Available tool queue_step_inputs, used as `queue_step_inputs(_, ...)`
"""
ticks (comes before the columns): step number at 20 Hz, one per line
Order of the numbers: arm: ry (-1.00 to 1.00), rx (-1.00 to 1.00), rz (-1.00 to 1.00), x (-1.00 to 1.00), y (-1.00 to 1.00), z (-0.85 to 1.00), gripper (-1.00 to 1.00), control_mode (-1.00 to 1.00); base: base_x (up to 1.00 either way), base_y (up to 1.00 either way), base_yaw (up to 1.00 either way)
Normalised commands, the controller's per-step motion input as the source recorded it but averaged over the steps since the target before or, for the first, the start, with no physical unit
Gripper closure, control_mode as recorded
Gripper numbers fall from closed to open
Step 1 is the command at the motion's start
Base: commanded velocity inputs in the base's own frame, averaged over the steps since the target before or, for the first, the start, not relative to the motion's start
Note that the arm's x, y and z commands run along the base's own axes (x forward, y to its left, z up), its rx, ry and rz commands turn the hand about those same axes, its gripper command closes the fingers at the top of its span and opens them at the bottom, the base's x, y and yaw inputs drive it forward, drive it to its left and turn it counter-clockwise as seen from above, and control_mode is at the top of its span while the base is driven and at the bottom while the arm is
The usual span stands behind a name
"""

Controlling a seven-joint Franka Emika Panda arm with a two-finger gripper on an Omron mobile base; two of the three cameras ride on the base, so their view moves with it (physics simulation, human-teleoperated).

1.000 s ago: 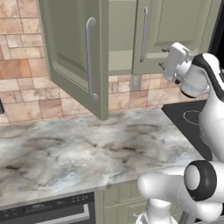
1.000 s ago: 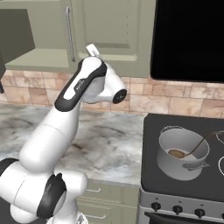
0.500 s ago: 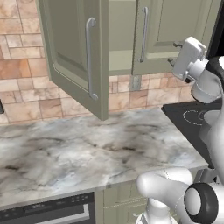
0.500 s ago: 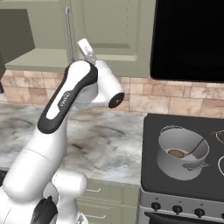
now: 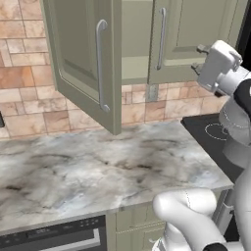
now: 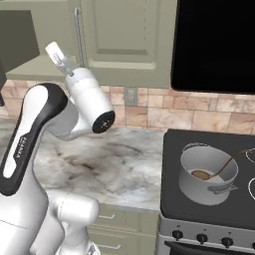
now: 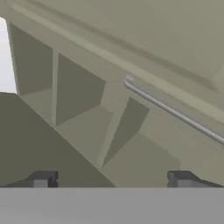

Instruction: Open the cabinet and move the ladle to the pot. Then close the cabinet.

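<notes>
You have a wide marble counter [image 5: 98,171] in front of you, and its long bare top runs from the brick wall [image 5: 19,93] out to its front edge. Above it hangs the cabinet [image 5: 196,39]. Its left door [image 5: 86,59] swings far out over the counter, with its bottom edge hanging in the air, and its right door [image 6: 127,42] is shut flat. To the right of the counter sits the black stove [image 6: 209,199]. The pot [image 6: 205,174] stands on it, close to the counter's edge. The ladle [image 6: 219,172] rests inside the pot with its thin handle leaning out over the rim. Your gripper [image 6: 60,57] is up high beside the shut door's long bar handle [image 6: 78,35]. Its fingers [image 7: 41,179] are spread wide apart and pinch nothing.
</notes>
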Motion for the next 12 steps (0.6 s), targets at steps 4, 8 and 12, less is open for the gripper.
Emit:
queue_step_inputs(4, -0.08, -0.30, -0.08, -1.00, 0.66, 0.38, -1.00, -1.00, 0.00, 0.00, 0.00)
queue_step_inputs(8, -0.05, -0.32, -0.08, -1.00, 0.34, 0.45, -1.00, -1.00, 0.00, 0.00, 0.00)
queue_step_inputs(12, 0.00, -0.37, -0.07, -1.00, 0.29, 0.26, -1.00, -1.00, 0.00, 0.00, 0.00)
